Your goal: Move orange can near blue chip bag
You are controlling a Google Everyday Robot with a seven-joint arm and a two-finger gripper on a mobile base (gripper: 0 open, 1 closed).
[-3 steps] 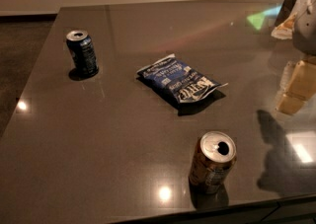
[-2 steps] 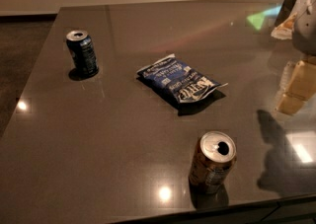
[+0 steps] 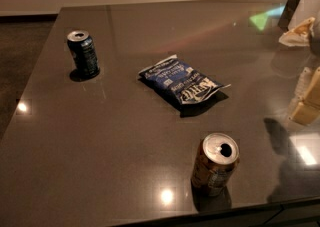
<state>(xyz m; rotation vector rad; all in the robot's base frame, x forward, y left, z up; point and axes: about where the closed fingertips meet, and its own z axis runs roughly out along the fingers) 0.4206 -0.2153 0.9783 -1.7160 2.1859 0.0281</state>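
Observation:
The orange can [image 3: 215,164] stands upright near the table's front edge, right of centre, with its silver top and pull-tab hole showing. The blue chip bag [image 3: 181,80] lies flat in the middle of the dark table [image 3: 125,136], behind and a little left of the can, with a gap between them. My gripper [image 3: 306,98] is at the right edge of the view, partly cut off, to the right of both and above the table. It touches neither the can nor the bag.
A dark blue can [image 3: 83,54] stands upright at the back left of the table. A white container stands at the top right corner. The table's front edge runs just below the orange can.

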